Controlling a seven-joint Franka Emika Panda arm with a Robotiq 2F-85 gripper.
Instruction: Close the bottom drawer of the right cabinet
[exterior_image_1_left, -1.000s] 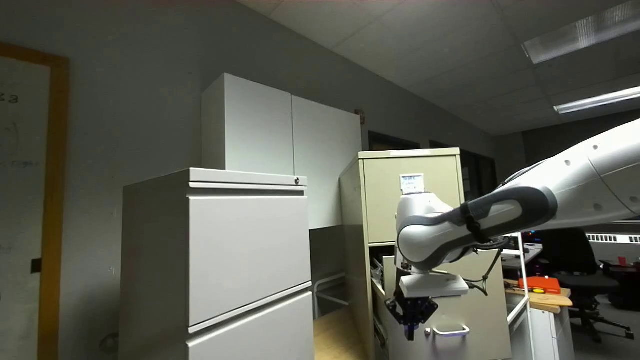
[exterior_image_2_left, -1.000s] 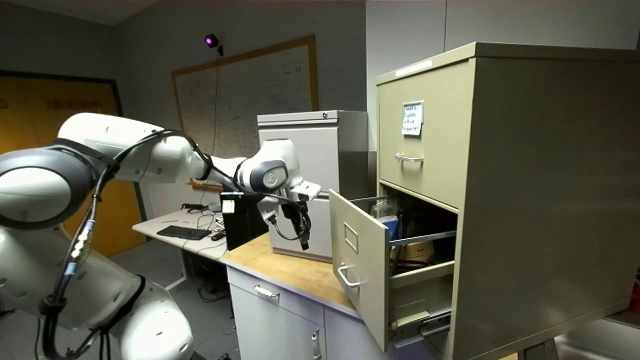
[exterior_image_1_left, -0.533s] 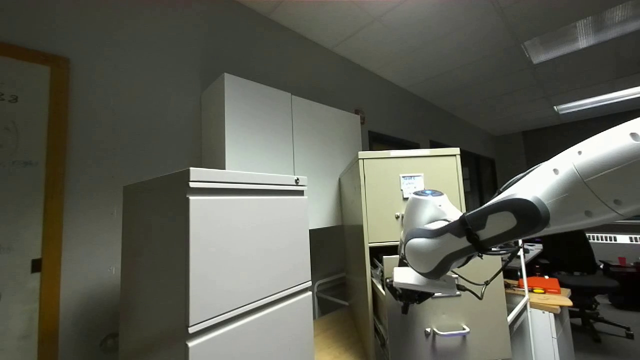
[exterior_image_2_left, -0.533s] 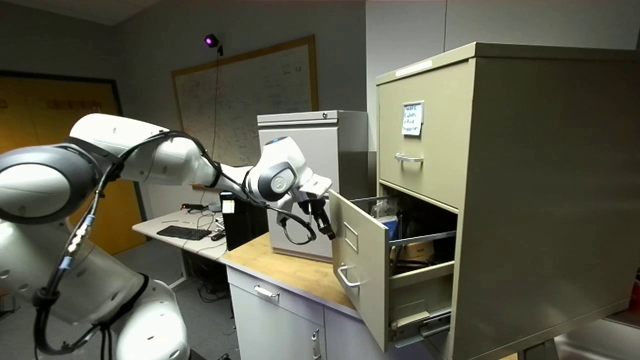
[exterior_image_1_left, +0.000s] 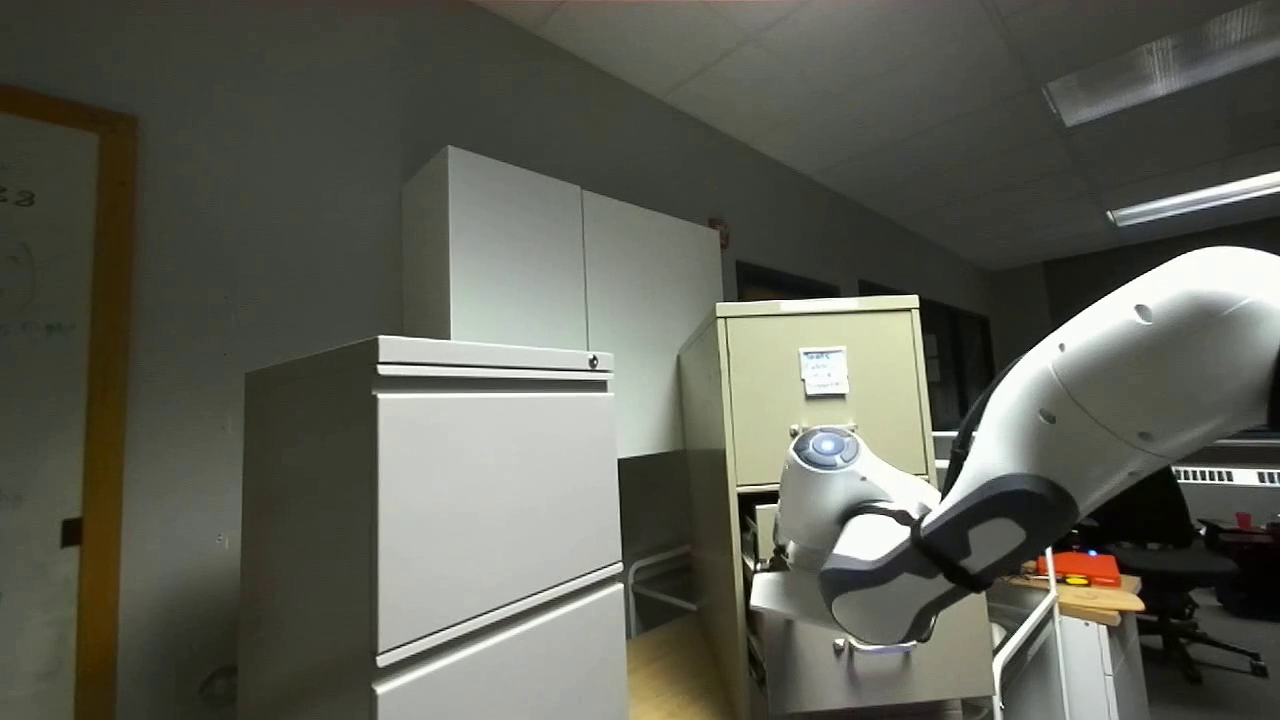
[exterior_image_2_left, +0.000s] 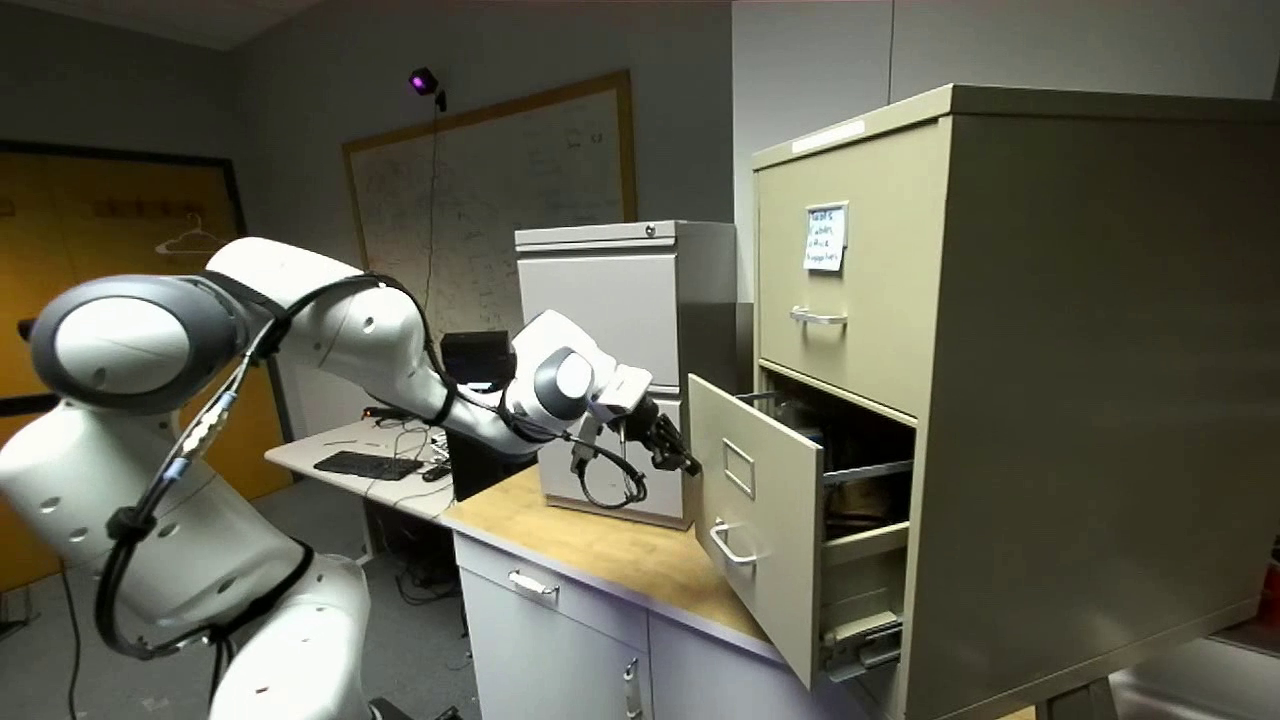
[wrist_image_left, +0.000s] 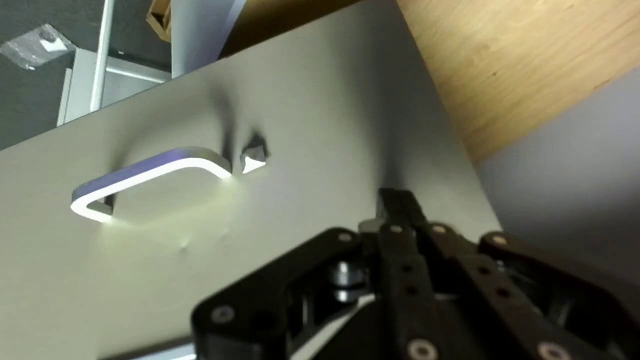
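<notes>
The right cabinet (exterior_image_2_left: 1090, 380) is beige-yellow with a white label card on its top drawer; it also shows in an exterior view (exterior_image_1_left: 765, 385). Its bottom drawer (exterior_image_2_left: 765, 590) stands partly open, and its front fills much of the wrist view (wrist_image_left: 310, 215). The drawer handle (wrist_image_left: 150, 172) is left of my gripper (wrist_image_left: 398, 195) in the wrist view. My gripper is shut and empty, its tips at the drawer front near a side edge, seemingly touching it. In an exterior view the gripper (exterior_image_2_left: 692, 464) points at the front's upper part; in an exterior view the arm (exterior_image_1_left: 860, 540) hides it.
A light-grey cabinet (exterior_image_1_left: 500, 520) stands beside the drawer, close to my gripper. Both cabinets stand on a wooden counter (exterior_image_2_left: 590, 545). A white cupboard (exterior_image_1_left: 520, 250) is behind. A white rail (wrist_image_left: 102, 55) runs past the drawer's far side in the wrist view.
My gripper has tilted and moved forward to the drawer front. The bottom drawer has slid partway inward since half a second ago. The arm has stretched toward the cabinet.
</notes>
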